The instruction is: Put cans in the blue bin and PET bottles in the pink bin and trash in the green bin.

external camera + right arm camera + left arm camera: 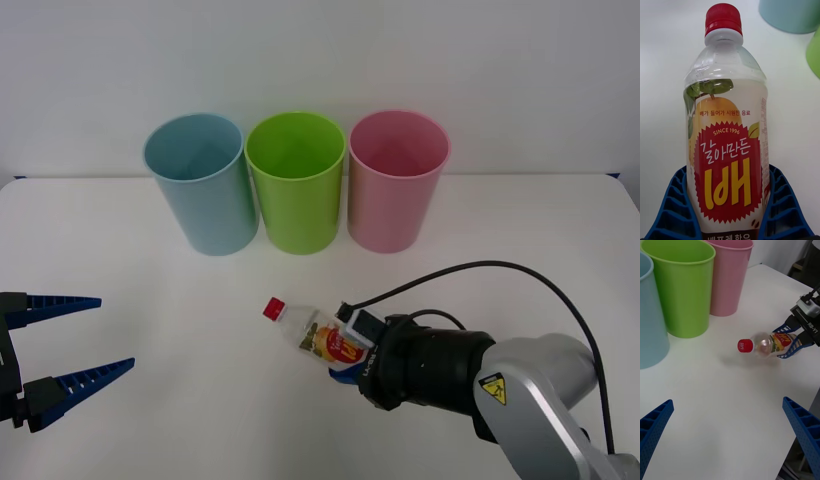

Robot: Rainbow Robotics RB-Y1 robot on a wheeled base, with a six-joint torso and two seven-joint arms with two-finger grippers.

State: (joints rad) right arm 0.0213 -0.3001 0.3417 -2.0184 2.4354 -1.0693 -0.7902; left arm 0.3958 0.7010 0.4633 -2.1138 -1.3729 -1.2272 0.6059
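Note:
My right gripper (340, 352) is shut on the PET bottle (312, 332), a small clear one with a red cap and a red-yellow label. The bottle (765, 345) is held sideways above the table, cap toward the bins. Blue fingers (675, 204) press on both sides of its label (728, 161). The blue bin (202, 190), green bin (296, 190) and pink bin (396, 190) stand upright in a row at the back. My left gripper (95, 335) hangs open at the table's left, holding nothing. Cans and trash are out of view.
The white table (150, 290) spreads between the bins and both arms. A black cable (520, 270) loops over my right arm. The table's far edge meets a white wall just behind the bins.

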